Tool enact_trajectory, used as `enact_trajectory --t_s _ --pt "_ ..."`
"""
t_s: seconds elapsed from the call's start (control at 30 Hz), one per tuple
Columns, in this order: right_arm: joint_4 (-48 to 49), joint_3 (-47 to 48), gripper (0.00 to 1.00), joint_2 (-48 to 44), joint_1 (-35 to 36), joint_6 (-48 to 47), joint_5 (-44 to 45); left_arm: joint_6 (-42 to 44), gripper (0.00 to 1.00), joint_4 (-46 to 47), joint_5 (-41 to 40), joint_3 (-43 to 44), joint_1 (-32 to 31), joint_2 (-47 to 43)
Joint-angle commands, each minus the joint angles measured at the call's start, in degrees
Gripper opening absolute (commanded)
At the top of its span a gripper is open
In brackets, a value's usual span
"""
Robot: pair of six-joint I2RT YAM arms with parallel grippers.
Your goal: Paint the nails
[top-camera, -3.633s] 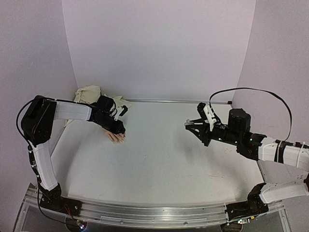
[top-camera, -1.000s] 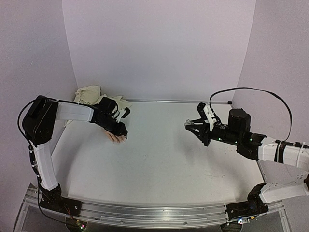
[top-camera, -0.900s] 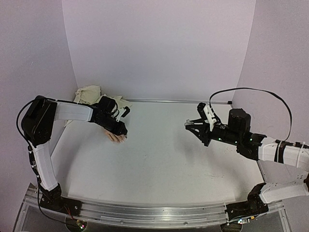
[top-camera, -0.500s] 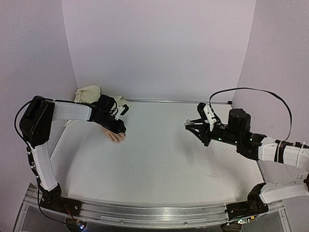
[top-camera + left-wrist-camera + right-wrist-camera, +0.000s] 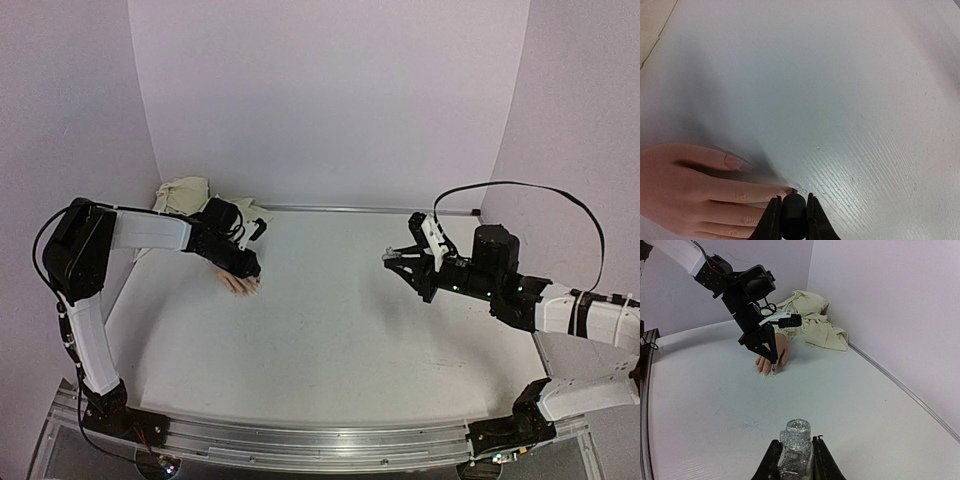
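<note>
The pinkish-beige mannequin hand (image 5: 240, 285) lies on the white table at the far left, its cream sleeve (image 5: 190, 195) behind it. In the left wrist view its fingers (image 5: 705, 187) lie flat, and one nail (image 5: 733, 161) shows clearly. My left gripper (image 5: 792, 212) is shut on the black cap of the polish brush (image 5: 793, 206), whose tip touches a fingertip nail (image 5: 790, 190). My right gripper (image 5: 796, 460) is shut on the open glittery polish bottle (image 5: 796, 447) and holds it above the table at the right (image 5: 395, 260).
The cream cloth (image 5: 812, 320) is bunched in the far left corner against the lilac wall. A metal strip (image 5: 360, 209) runs along the table's back edge. Lilac walls close in on both sides.
My left gripper has made small shifts over the mannequin hand's fingertips. My right arm and the bottle have not moved.
</note>
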Motion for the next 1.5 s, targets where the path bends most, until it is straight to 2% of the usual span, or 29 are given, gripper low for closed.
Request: enact_trajectory --t_s 0.0,1.47 --pt "3.64 0.60 0.00 -0.99 -0.14 0.61 -0.90 1.01 0.00 1.00 -0.55 1.29 0.37 0.64" --pt "3.53 0.34 0.00 -1.59 -0.15 0.61 -0.65 0.18 0.00 0.96 2.44 1.70 -0.37 2.83"
